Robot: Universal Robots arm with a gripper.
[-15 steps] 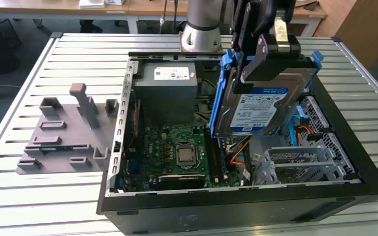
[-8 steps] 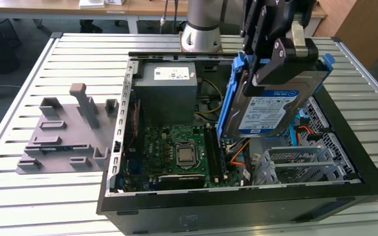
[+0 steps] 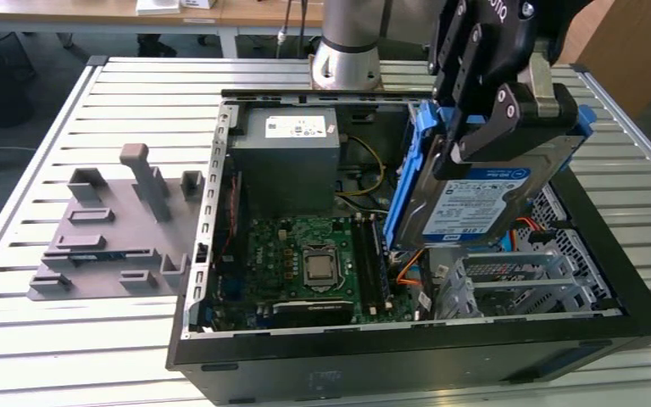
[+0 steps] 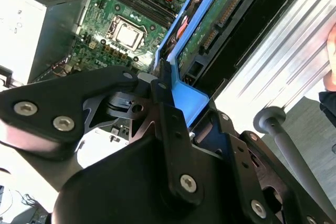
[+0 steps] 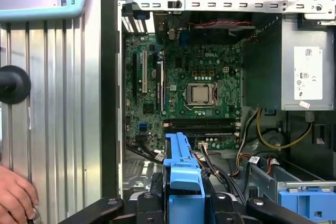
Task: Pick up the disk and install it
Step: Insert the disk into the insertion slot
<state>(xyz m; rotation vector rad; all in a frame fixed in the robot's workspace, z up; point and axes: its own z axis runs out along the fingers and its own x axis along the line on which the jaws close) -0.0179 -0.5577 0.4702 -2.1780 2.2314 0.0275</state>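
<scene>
Gripper (image 3: 507,119): its 2 fingers clamp the upper end of the disk.
Disk (image 3: 478,199): held steeply tilted over the open computer case (image 3: 416,352), label showing in the exterior view, lower end near the drive cage (image 3: 518,284); its blue carrier shows in both wrist views.
Case interior: motherboard (image 3: 308,254) and power supply (image 3: 292,157) exposed.
Grey fixture (image 3: 111,229): on the slatted table (image 3: 77,339), near the case, at the exterior view's left.
Person's hand (image 5: 16,195): on the table.

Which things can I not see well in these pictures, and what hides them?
Exterior view: the grey cage below the disk is partly hidden by the disk and the gripper.
First wrist view: a person's hand is cut off by the picture edge; what it does is unclear.
Second wrist view: the disk's label faces away from the camera.
</scene>
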